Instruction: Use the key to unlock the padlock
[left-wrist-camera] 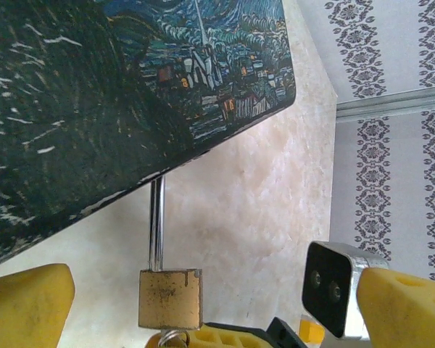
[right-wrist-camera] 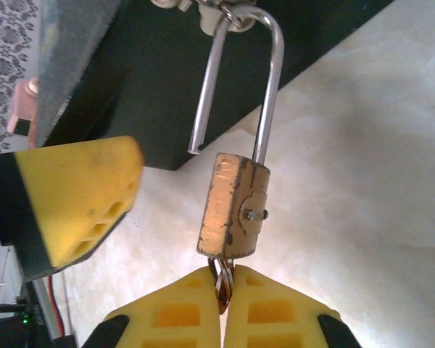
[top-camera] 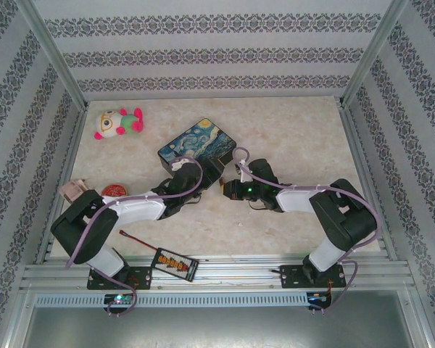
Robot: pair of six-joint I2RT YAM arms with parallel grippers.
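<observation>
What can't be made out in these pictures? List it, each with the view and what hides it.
1. The key: right wrist view, hidden between the right gripper's shut fingers below the padlock; a ring shows.
2. The shackle's top: left wrist view, behind the tin box's edge; right wrist view, its fitting cut off by the top edge.
3. Top external view: the padlock is too small, crowded between the left gripper and the right gripper.
</observation>
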